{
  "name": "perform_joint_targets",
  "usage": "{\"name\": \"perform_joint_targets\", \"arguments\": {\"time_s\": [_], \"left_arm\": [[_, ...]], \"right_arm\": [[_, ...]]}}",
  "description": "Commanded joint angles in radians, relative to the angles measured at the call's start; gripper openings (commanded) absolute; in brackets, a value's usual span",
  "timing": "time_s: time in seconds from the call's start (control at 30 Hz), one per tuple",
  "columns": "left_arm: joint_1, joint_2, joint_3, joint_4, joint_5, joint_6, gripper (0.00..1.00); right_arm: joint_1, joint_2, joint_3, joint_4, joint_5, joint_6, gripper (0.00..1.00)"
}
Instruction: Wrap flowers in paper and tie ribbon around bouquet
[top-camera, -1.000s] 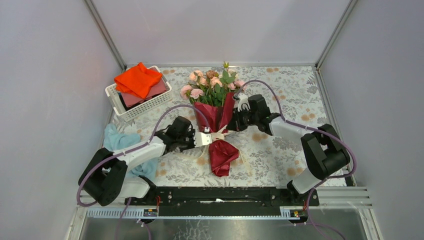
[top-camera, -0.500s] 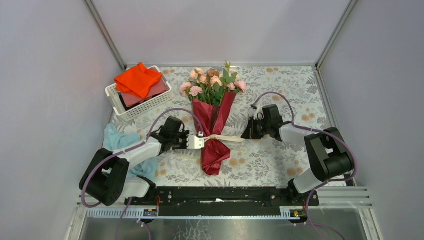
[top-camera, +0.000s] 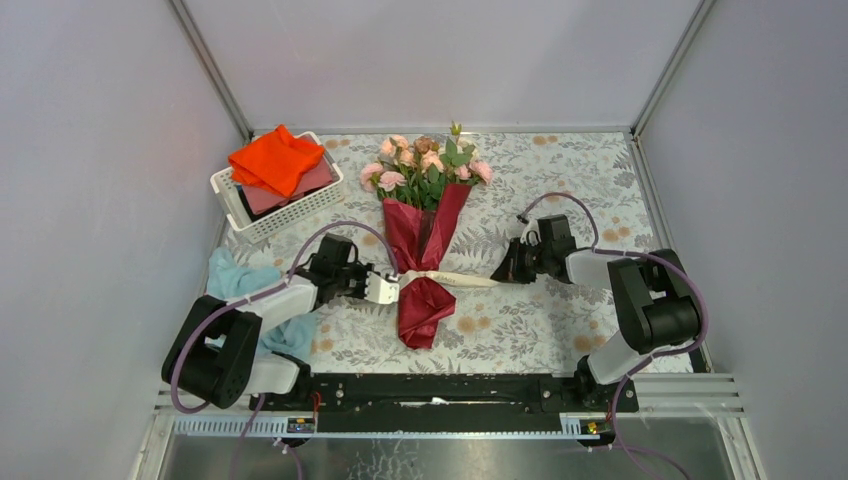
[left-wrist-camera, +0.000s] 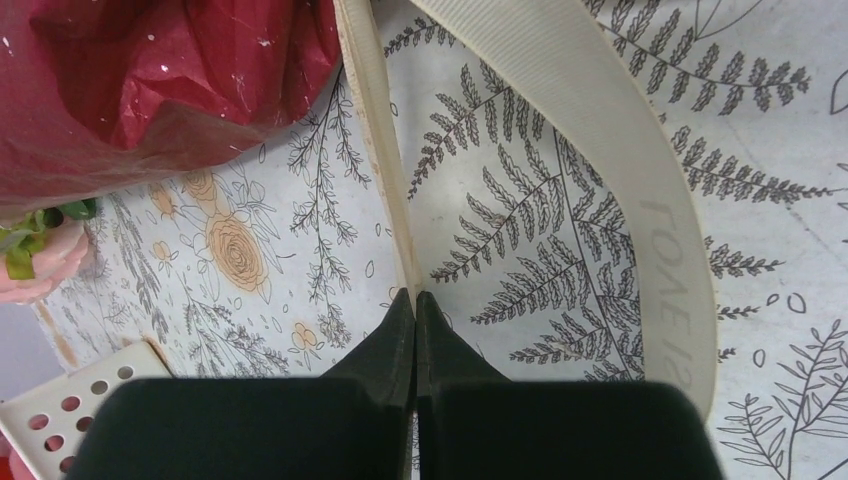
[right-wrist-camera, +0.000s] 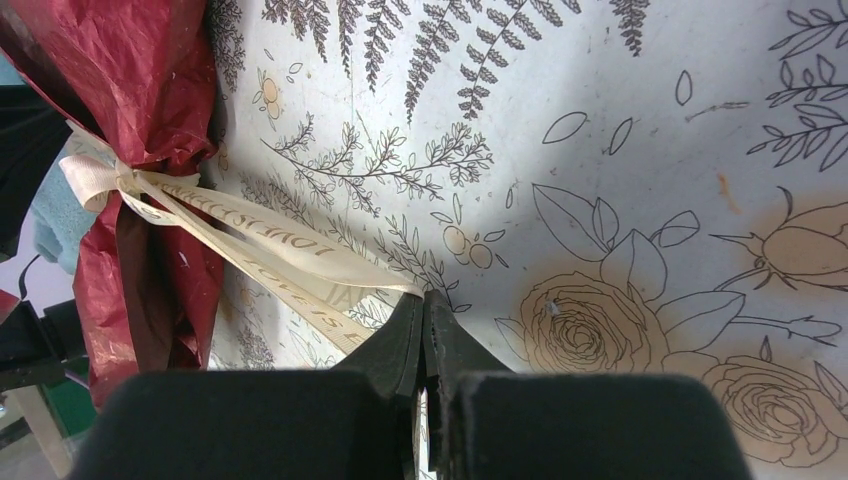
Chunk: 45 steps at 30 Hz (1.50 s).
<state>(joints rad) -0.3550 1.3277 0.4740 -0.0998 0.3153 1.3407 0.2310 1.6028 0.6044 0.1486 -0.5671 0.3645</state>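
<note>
We saw the bouquet (top-camera: 421, 250) lying on the table (top-camera: 570, 190) between the two arms, with the flowers (top-camera: 425, 165) at the far end and the crumpled tail of the paper (top-camera: 418, 305) pointing toward the arm bases. The ribbon (top-camera: 455, 278) circled the paper at its narrow waist, and in the right wrist view it bunched there into what looked like a knot (right-wrist-camera: 108, 175). From the waist one strand ran left and another ran right, both low over the table. The left fingers (top-camera: 388, 287) were closed tight on the left strand just beside the paper. In the left wrist view the ribbon's edge (left-wrist-camera: 385, 160) ran straight down into the pinched tips (left-wrist-camera: 405, 320). The right fingers (top-camera: 502, 275) were closed on the printed ribbon ends (right-wrist-camera: 300, 265), farther from the paper, where the tips (right-wrist-camera: 418, 322) met. At the far left stood a white basket (top-camera: 290, 212) holding an orange cloth (top-camera: 275, 158), and a blue cloth (top-camera: 240, 280) lay by the left arm.
</note>
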Motion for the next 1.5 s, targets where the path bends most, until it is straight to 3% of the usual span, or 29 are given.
{"name": "perform_joint_targets", "arguments": {"time_s": [0.0, 0.13, 0.3, 0.37, 0.43, 0.53, 0.6, 0.7, 0.8, 0.83, 0.9, 1.0, 1.47], "left_arm": [[0.039, 0.007, -0.028, -0.047, -0.081, 0.052, 0.0], [0.039, -0.001, -0.032, -0.045, -0.068, 0.049, 0.0], [-0.009, -0.005, -0.01, -0.047, -0.053, 0.013, 0.0], [-0.028, -0.009, -0.004, -0.047, -0.051, 0.003, 0.0], [-0.039, -0.012, 0.006, -0.047, -0.047, -0.018, 0.0], [-0.055, -0.015, 0.017, -0.061, -0.037, -0.036, 0.0], [-0.062, -0.015, 0.016, -0.064, -0.03, -0.037, 0.0], [-0.067, -0.012, 0.011, -0.06, -0.027, -0.038, 0.0], [-0.071, -0.013, 0.011, -0.055, -0.027, -0.04, 0.0], [-0.073, -0.013, 0.011, -0.055, -0.028, -0.04, 0.0], [-0.073, -0.014, 0.016, -0.055, -0.03, -0.043, 0.0], [-0.073, -0.017, 0.02, -0.058, -0.03, -0.043, 0.0], [-0.076, -0.024, 0.009, -0.061, -0.029, -0.045, 0.0]], "right_arm": [[-0.036, 0.019, 0.009, -0.036, 0.091, -0.027, 0.0], [-0.035, 0.016, 0.095, -0.04, 0.092, -0.064, 0.0], [-0.007, 0.119, 0.341, -0.029, 0.023, -0.09, 0.04], [0.008, 0.19, 0.438, -0.057, 0.038, -0.122, 0.19], [0.01, 0.246, 0.546, -0.175, 0.065, -0.172, 0.4], [0.018, 0.194, 0.578, -0.263, 0.188, -0.243, 0.68], [0.05, 0.101, 0.521, -0.243, 0.243, -0.305, 0.73], [0.155, -0.009, 0.407, -0.196, 0.222, -0.428, 0.73], [0.255, -0.034, 0.293, -0.102, -0.049, -0.518, 0.67], [0.286, -0.027, 0.259, -0.06, -0.077, -0.511, 0.62], [0.3, 0.002, 0.248, 0.006, -0.086, -0.489, 0.53], [0.307, 0.057, 0.261, 0.077, -0.086, -0.48, 0.51], [0.309, 0.157, 0.314, 0.122, -0.003, -0.527, 0.69]]}}
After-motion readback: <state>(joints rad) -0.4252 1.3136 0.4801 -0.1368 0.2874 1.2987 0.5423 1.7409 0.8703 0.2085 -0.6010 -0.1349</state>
